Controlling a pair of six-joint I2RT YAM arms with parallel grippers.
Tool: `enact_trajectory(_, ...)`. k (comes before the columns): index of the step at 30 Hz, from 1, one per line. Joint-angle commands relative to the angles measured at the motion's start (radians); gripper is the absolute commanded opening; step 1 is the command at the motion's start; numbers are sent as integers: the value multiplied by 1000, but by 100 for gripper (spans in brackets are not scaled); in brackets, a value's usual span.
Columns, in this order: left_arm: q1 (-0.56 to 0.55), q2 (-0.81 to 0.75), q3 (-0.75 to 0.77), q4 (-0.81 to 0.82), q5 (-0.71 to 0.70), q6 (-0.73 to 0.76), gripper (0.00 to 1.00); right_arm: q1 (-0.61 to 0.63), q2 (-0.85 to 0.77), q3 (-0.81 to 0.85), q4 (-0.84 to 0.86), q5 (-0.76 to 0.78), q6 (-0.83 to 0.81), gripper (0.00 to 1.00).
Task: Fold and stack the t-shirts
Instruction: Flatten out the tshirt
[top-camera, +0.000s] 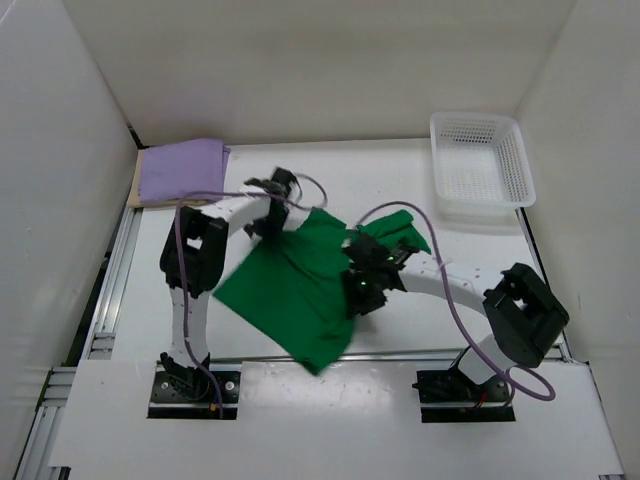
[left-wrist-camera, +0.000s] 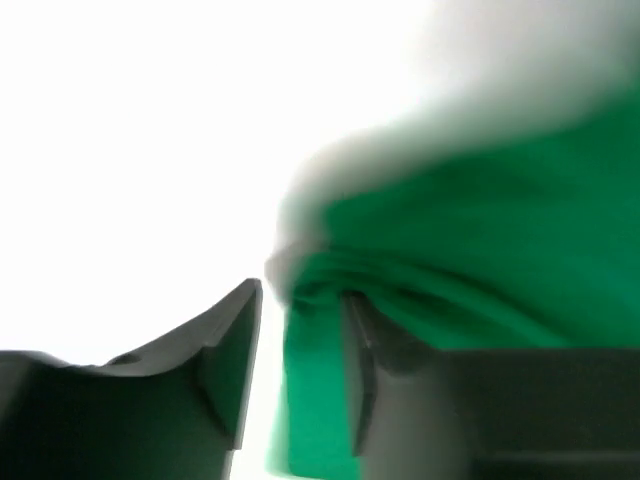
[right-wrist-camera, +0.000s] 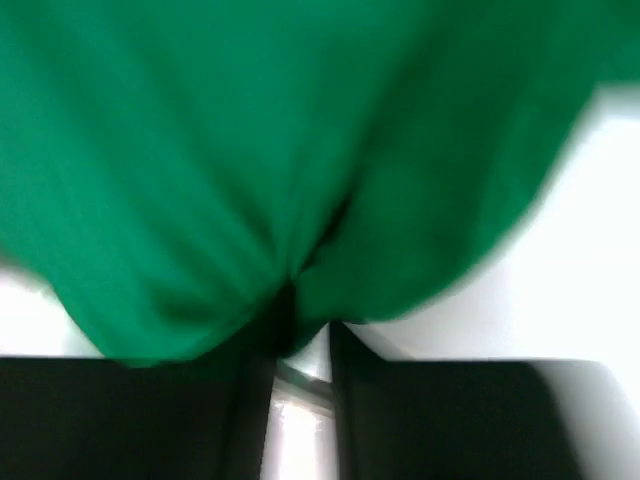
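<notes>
The bright green t-shirt (top-camera: 290, 290) lies rumpled and slanted across the middle of the table. My left gripper (top-camera: 268, 228) is at its far left corner. In the left wrist view the jaws (left-wrist-camera: 302, 295) stand partly open around a fold of green cloth (left-wrist-camera: 480, 220), with a strip of light beside the left finger (left-wrist-camera: 235, 360). My right gripper (top-camera: 360, 290) is at the shirt's right side. Close up, its jaws (right-wrist-camera: 308, 318) are pinched on gathered green cloth (right-wrist-camera: 250, 150). The light purple t-shirt (top-camera: 182, 170) lies folded at the far left on the tan t-shirt (top-camera: 137, 190), of which only an edge shows.
A white lattice basket (top-camera: 480, 165) stands at the far right corner. White walls close in the table on three sides. Purple cables loop from both arms over the table near the shirt.
</notes>
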Motion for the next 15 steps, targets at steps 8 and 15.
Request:
enact_trajectory(8, 132, -284, -30, 119, 104, -7, 96, 21, -26, 235, 157, -227, -37, 75)
enact_trajectory(15, 100, -553, -452, -42, 185, -7, 96, -202, -120, 177, -18, -41, 124, 75)
